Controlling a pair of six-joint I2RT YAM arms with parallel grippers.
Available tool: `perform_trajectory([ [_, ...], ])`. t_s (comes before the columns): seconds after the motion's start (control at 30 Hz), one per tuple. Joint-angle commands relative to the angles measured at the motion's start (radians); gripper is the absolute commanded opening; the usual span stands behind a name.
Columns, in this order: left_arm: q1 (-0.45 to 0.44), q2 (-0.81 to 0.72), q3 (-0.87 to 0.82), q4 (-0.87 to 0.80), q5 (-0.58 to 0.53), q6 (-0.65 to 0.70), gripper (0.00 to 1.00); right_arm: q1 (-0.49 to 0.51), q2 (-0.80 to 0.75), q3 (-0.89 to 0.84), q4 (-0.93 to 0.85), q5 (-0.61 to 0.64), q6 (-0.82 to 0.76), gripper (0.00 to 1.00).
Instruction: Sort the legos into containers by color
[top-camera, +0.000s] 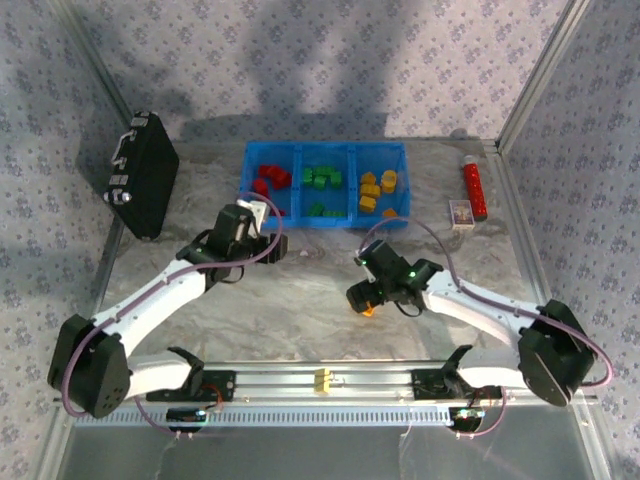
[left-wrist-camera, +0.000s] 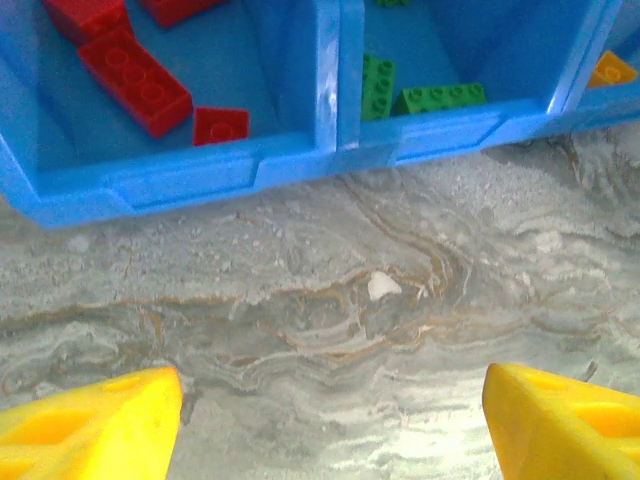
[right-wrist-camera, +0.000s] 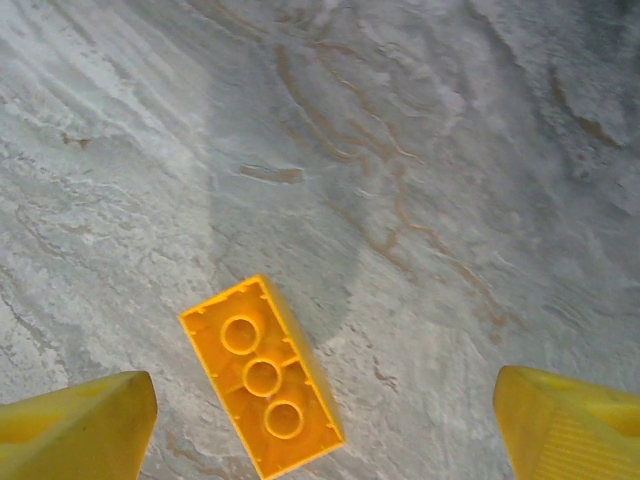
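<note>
The blue bin (top-camera: 345, 222) at the back of the table has three containers: red legos (top-camera: 270, 178) on the left, green ones (top-camera: 322, 178) in the middle, yellow ones (top-camera: 378, 188) on the right. One orange-yellow lego (right-wrist-camera: 262, 377) lies upside down on the marble, hollow side up. My right gripper (right-wrist-camera: 325, 430) hovers open over it, the brick nearer the left finger (right-wrist-camera: 75, 420) and touching neither. My left gripper (left-wrist-camera: 330, 420) stands open and empty above bare marble, just in front of the bin's front wall (left-wrist-camera: 300, 165), facing the red legos (left-wrist-camera: 135, 78) and green legos (left-wrist-camera: 440, 97).
A black hard case (top-camera: 145, 175) stands at the back left. A red cylinder (top-camera: 473, 190) and a small card box (top-camera: 461, 213) lie right of the bin. A small yellow piece (top-camera: 322, 380) sits on the rail between the arm bases.
</note>
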Motion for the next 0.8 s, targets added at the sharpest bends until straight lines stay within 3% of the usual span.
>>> perform_trajectory([
  [0.0, -0.002, -0.054, -0.043, 0.025, -0.017, -0.033, 0.79, 0.019, 0.052, 0.043, -0.014, 0.012, -0.037, 0.88],
  [0.53, -0.004, -0.153, -0.149, 0.03, -0.021, -0.068, 0.79, 0.101, 0.304, 0.132, -0.039, 0.065, 0.005, 0.66],
  [0.77, -0.004, -0.167, -0.163, 0.031, -0.027, -0.068, 0.79, 0.123, 0.353, 0.153, -0.06, 0.1, 0.027, 0.45],
])
